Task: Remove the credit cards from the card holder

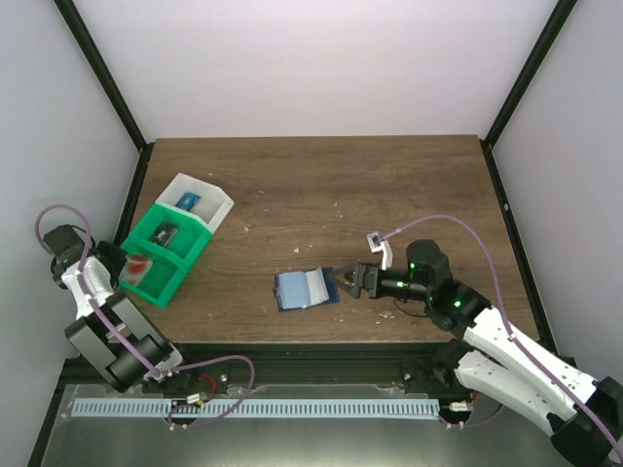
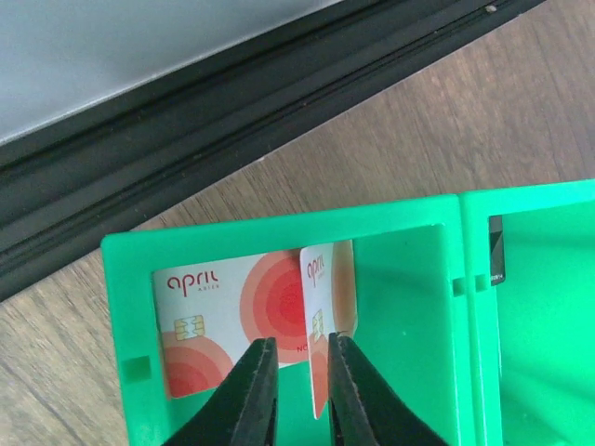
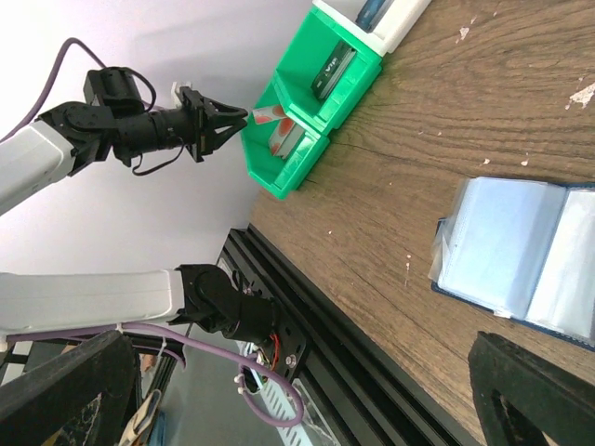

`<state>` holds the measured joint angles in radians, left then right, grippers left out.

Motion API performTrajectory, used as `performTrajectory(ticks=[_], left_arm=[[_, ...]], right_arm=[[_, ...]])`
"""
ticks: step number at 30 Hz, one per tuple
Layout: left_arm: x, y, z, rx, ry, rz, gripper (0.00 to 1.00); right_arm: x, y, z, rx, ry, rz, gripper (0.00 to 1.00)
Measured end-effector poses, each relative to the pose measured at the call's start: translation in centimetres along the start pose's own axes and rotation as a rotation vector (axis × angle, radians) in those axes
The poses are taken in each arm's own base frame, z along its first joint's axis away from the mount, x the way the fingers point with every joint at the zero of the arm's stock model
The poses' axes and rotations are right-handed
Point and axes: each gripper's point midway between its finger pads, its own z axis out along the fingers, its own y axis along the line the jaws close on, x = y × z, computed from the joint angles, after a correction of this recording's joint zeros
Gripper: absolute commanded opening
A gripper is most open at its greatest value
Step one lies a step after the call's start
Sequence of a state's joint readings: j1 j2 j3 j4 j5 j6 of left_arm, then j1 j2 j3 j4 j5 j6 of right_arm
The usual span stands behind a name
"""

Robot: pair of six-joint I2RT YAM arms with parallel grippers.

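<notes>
Green bin (image 2: 279,228) beneath left jaws, slightly apart around upright credit card (image 2: 316,297), right jaws spread wide beside card holder (image 1: 305,289)

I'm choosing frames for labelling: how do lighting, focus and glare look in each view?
Top external: even light, faint shadows, the card holder small but clear. Left wrist: sharp, print on the credit cards legible. Right wrist: its own fingers dark and blurred at the bottom corners, the holder's clear sleeves catching glare.

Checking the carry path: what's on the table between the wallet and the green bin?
Just bare wooden table between the wallet and the green bin; the top view shows it.
</notes>
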<state>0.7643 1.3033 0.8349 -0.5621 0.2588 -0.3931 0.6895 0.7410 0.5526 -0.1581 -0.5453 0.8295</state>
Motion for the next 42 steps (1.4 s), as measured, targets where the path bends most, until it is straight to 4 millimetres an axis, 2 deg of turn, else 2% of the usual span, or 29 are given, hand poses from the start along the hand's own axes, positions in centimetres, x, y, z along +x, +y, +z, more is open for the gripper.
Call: performTrajectory(ticks=[5, 7, 12, 15, 18, 21, 24, 29, 32, 38, 42], left_arm=[[-0.9, -0.5, -1.5, 0.009, -0.064, -0.006, 0.36], [-1.2, -1.0, -2.2, 0.028, -0.090, -0.015, 0.38], [-1.5, -3.1, -3.2, 0.107, -0.123, 0.002, 0.26], [-0.4, -5.5, -2.7, 0.173, -0.099, 0.051, 0.16], [0.6, -6.9, -1.6, 0.218, -0.054, 0.080, 0.14], [1.0, -6.2, 0.2, 0.190, -0.018, 0.066, 0.13], [1.6, -4.6, 2.1, 0.126, 0.013, 0.047, 0.12], [3.7, -1.8, 4.4, 0.034, 0.072, 0.021, 0.12], [4.2, -1.2, 4.7, 0.011, 0.078, 0.016, 0.12], [3.6, -1.0, 4.7, -0.004, 0.050, 0.016, 0.14], [3.4, -1.0, 4.3, -0.011, 0.040, 0.018, 0.23]], right_arm=[[-0.1, 0.0, 0.0, 0.002, -0.004, 0.002, 1.00], [-0.1, 0.0, 0.0, 0.004, -0.008, 0.003, 1.00], [-0.3, 0.0, -0.2, 0.006, -0.021, 0.010, 1.00], [-0.4, 0.0, -0.2, 0.008, -0.026, 0.017, 1.00], [-0.3, -0.2, -0.2, 0.012, -0.025, 0.024, 1.00], [0.0, -0.7, -0.2, 0.023, -0.021, 0.032, 1.00], [0.1, -0.8, -0.4, 0.029, -0.026, 0.039, 1.00], [0.1, -0.8, -0.7, 0.030, -0.040, 0.042, 1.00], [0.1, -0.9, -0.6, 0.036, -0.039, 0.046, 1.00], [0.1, -1.2, -0.4, 0.042, -0.037, 0.055, 1.00], [0.2, -1.2, -0.4, 0.043, -0.037, 0.055, 1.00]])
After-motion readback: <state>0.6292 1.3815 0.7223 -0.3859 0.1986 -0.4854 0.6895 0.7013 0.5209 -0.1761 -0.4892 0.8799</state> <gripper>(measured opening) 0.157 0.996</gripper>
